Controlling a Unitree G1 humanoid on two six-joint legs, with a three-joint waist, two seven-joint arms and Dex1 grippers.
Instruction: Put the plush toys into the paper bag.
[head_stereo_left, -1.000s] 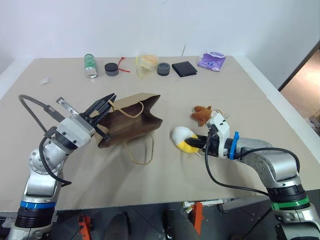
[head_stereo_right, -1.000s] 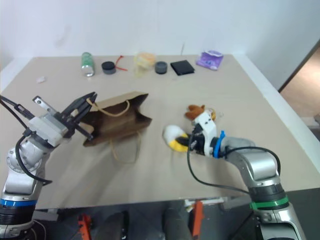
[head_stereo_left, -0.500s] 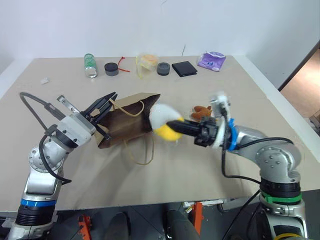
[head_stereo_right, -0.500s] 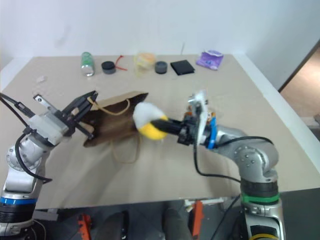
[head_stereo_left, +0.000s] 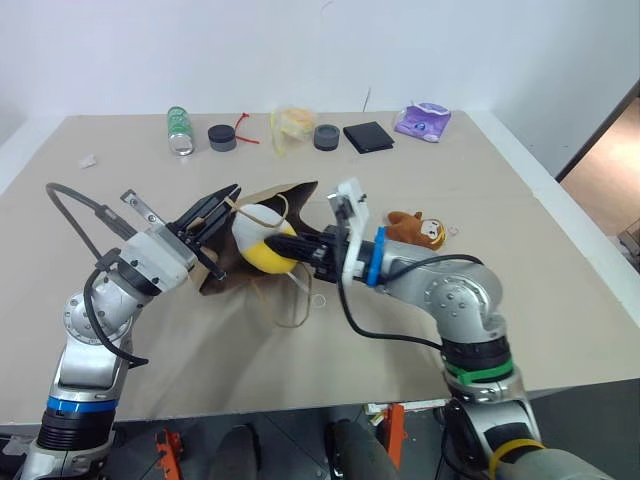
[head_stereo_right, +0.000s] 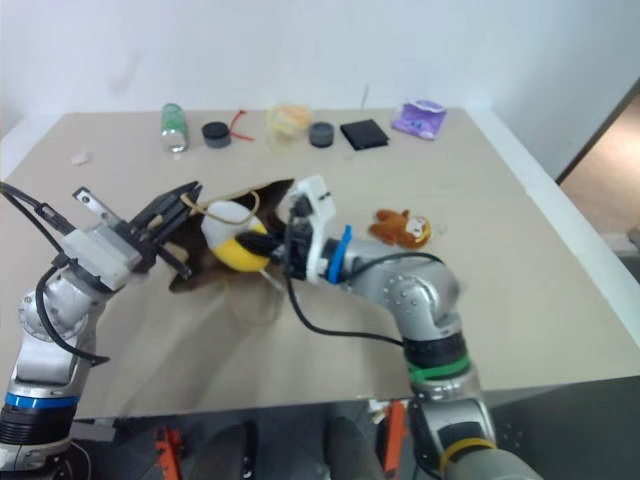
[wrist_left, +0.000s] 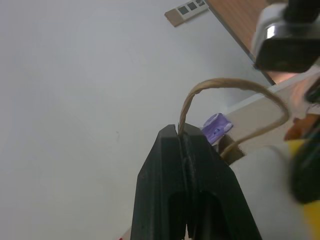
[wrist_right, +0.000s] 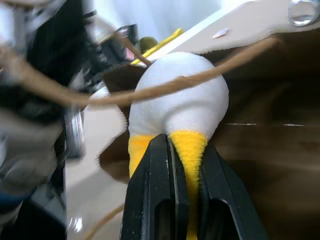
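While the left gripper (head_stereo_left: 222, 203) pinches the paper bag's (head_stereo_left: 222, 262) twisted cord handle (wrist_left: 235, 107) between closed jaws, lifting that edge so the mouth gapes toward three o'clock, the right gripper (head_stereo_left: 292, 246) carries the egg-shaped plush toy (head_stereo_left: 258, 237) right at that opening, jaws clamped on its yellow end so the white end leads in. Lying on its side at the counter's (head_stereo_left: 560, 300) centre, the bag likely needs this propping to stay open. At three o'clock of the bag, the brown doll (head_stereo_left: 415, 229) waits untouched.
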